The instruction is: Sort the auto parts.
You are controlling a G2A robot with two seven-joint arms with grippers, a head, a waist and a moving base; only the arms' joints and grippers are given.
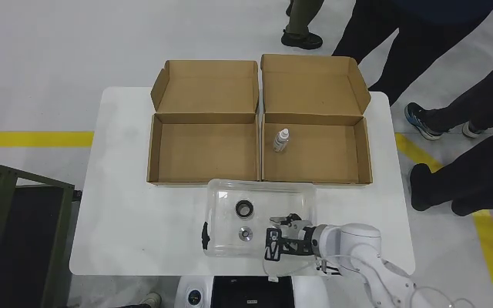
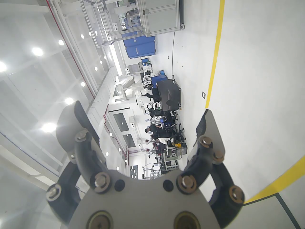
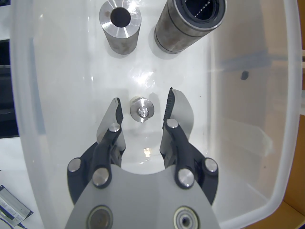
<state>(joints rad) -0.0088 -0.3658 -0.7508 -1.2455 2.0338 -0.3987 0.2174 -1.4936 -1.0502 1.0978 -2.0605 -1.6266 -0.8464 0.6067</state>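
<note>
The bin (image 1: pixel 262 182) lies before the left box (image 1: pixel 204 150) and right box (image 1: pixel 323 150).

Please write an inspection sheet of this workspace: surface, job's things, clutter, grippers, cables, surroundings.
Surface: white table bearing left box, right box, both open, and clear bin.
Job's things: bearing, steel sleeve and small steel part upright in the bin; white bottle in the right box.
Clutter: nothing seen.
Grippers: right gripper open inside the bin, fingers either side of the small part, not touching; left gripper open, holding nothing, facing the hall.
Cables: thin pale cable beside the right arm.
Surroundings: yellow floor line, dark cart.
</note>
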